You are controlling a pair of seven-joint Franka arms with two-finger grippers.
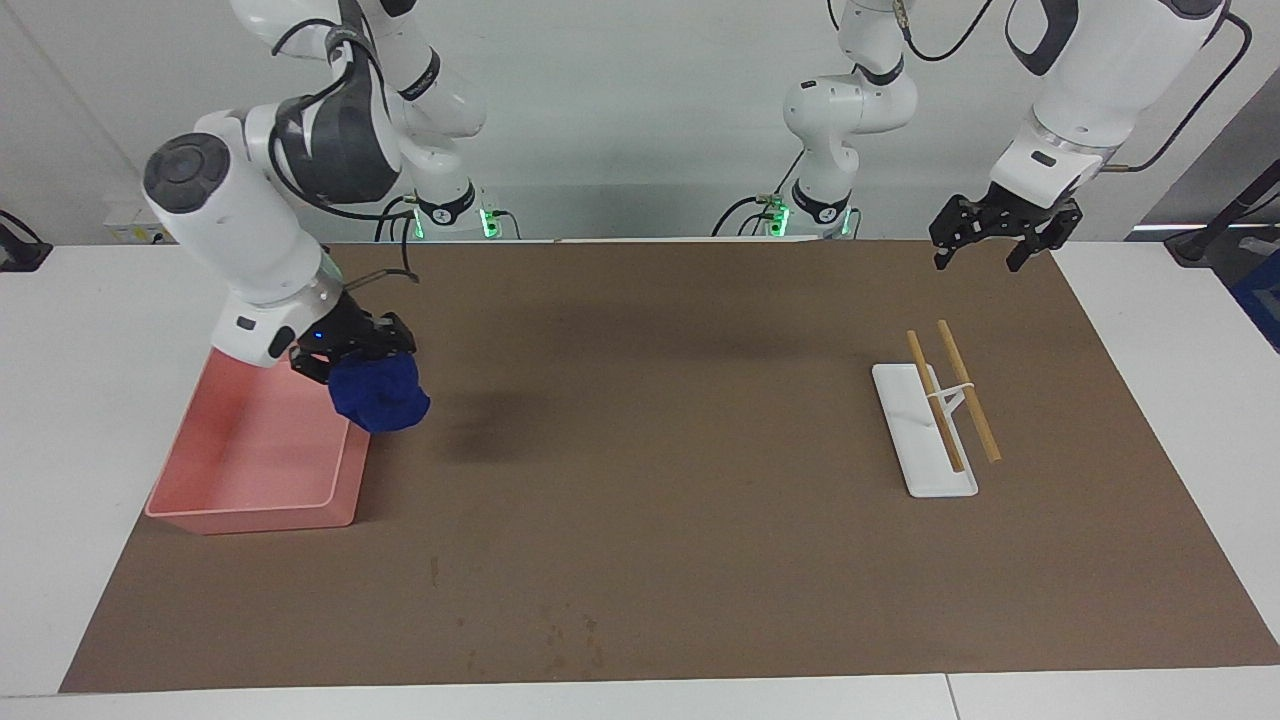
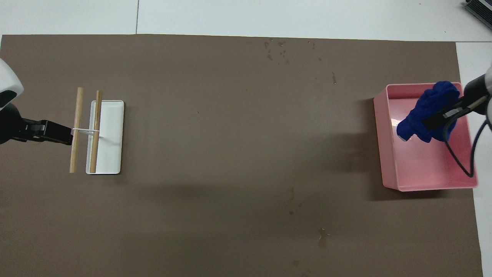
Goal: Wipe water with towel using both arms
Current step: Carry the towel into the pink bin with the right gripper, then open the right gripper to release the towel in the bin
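While right end effector (image 1: 352, 352) grips towel (image 1: 380, 396) over pink bin (image 1: 250, 470), left end effector (image 1: 1003, 233) waits open.

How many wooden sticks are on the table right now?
2. Both lie side by side across the white tray at the left arm's end: one stick over the tray, the other stick along its edge. None seem hidden.

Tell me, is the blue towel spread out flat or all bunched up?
Bunched up. The towel hangs as a lumpy ball from the right gripper, over the edge of the pink bin.
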